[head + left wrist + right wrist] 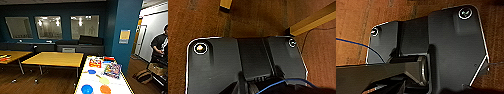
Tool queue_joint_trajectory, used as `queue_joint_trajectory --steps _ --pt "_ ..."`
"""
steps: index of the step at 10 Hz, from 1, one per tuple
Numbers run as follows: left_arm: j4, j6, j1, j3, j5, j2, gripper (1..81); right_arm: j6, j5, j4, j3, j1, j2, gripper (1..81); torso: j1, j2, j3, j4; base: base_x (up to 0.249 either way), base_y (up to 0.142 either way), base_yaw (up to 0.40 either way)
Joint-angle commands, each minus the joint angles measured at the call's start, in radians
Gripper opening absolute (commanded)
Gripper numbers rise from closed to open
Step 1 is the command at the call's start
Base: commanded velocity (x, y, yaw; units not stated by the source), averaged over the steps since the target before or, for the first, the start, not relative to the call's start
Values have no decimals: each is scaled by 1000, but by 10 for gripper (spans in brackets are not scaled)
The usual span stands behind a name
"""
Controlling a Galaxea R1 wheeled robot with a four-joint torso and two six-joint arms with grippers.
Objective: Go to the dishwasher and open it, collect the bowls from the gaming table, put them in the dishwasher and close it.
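Observation:
The gaming table, white-topped with a yellow edge, stands just ahead at the lower middle-right of the head view. Three bowls sit on its near end: a blue bowl, an orange bowl beside it, and a light green bowl a little farther back. The dishwasher is out of view. Both wrist views look down on wooden floor past the robot's own dark plate. Two yellow table legs cross the left wrist view.
Colourful boxes and toys lie on the table's far half. Two yellow-wood tables stand to the left. A blue column rises behind the gaming table. At the right stands a person, with a bag on the floor.

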Motion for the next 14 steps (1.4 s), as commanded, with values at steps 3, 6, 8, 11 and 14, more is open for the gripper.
queue_joint_trajectory --steps 3,6,8,11,14 --pt "5 6 -57 8 40 0 811 1 -50 6 -5 55 -15 811 1 0 0 0 0 0 0" --pt "7 7 -54 16 39 -9 811 3 -38 9 114 49 -88 811 1 0 0 0 0 0 0" --pt "8 7 -54 58 39 -44 811 4 -35 11 289 49 -205 811 1 0 0 0 0 0 0" --pt "8 7 -54 137 37 -89 811 72 19 11 640 62 -467 811 1 0 0 0 0 0 0" --pt "8 7 -54 134 37 -77 811 110 76 9 891 87 -713 811 1 0 0 0 0 0 0"
